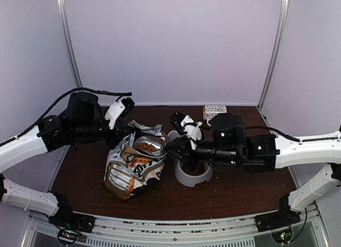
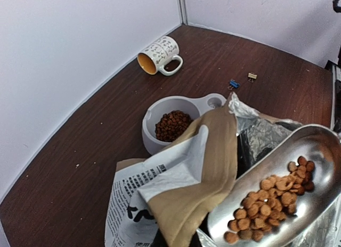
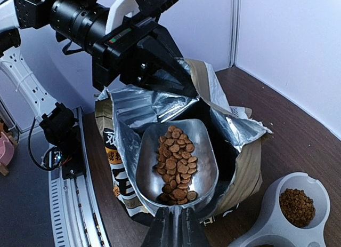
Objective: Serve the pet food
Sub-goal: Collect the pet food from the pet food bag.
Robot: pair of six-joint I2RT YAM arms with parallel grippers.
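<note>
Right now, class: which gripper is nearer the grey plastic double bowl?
Right. The right gripper, holding the metal scoop, sits beside the bowl; the left gripper pinches the far side of the printed bag.

The white-and-black left robot arm [image 1: 32, 143] reaches in from the left edge, its black wrist angled down to the right. Its left two-finger gripper [image 1: 129, 134] is pinched tight on the rim of the printed, foil-lined paper bag [image 1: 128, 175]. The white-and-black right robot arm [image 1: 311, 148] stretches nearly level leftward, its right two-finger gripper [image 1: 175, 147] clamped on the handle of the silver metal scoop [image 3: 205, 161].
</note>
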